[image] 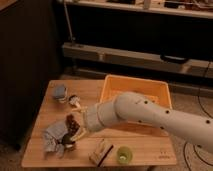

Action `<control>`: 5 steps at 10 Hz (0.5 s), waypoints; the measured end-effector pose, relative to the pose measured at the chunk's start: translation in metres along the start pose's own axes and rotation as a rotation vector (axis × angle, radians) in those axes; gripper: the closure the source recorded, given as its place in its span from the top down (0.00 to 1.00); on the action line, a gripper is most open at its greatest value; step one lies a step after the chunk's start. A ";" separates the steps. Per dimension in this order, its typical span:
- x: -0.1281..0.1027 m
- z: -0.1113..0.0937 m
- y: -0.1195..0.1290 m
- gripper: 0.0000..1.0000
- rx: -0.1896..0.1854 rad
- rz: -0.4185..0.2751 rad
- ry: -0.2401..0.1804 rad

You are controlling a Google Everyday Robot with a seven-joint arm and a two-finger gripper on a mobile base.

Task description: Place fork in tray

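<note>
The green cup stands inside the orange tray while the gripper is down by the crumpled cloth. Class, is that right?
No. The camera view shows the green cup on the table, near its front edge, outside the orange tray. The gripper is not down by the crumpled cloth but still well above the table.
</note>
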 end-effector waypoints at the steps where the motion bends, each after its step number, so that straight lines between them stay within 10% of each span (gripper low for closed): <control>1: -0.001 0.014 0.001 0.65 -0.035 -0.016 0.015; 5: -0.002 0.069 0.013 0.65 -0.225 -0.010 0.038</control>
